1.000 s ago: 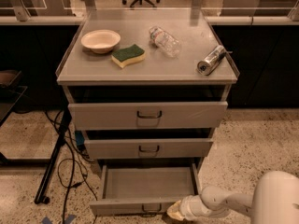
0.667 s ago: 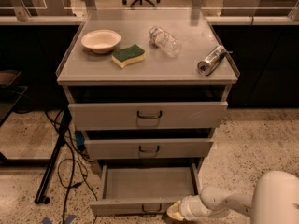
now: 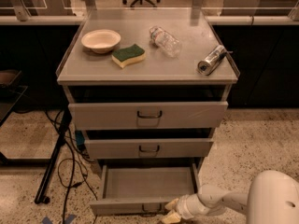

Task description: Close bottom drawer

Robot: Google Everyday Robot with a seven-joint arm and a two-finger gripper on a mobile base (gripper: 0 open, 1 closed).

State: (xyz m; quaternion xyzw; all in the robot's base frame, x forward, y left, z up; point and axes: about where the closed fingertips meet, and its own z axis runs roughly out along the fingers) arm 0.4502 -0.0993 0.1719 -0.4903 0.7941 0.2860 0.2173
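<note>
Three grey drawers hang in one metal cabinet (image 3: 154, 71), and all stand out from its frame. The top drawer (image 3: 107, 115), the tallest and widest, shows a dark gap above its front. The middle drawer (image 3: 187, 148) sits under it, also slightly out.

At the foot of the cabinet is the bottom drawer (image 3: 149, 183). It is pulled out farthest of the three, and its pale inner floor is in plain sight. Its front panel is narrow and short, a dull grey, and carries a small dark wire handle (image 3: 150, 209) near the middle.

At the cabinet's lower right, the robot's white arm (image 3: 219, 200) reaches in towards that front panel. The gripper (image 3: 170, 211) is just beside the handle, at the right part of the panel. The claw is open; whether it touches the panel cannot be told.

Left of the cabinet, black cables (image 3: 70, 167) trail over the speckled floor.

On the cabinet top, a cream bowl (image 3: 101, 40) stands at the back left. Beside it lies a yellow sponge (image 3: 128, 55) with its green side up. A clear plastic bottle (image 3: 164, 41) lies on its side at the back centre; its label is too small to read. A silver can (image 3: 212, 59) lies near the right edge, with no writing that can be made out.
</note>
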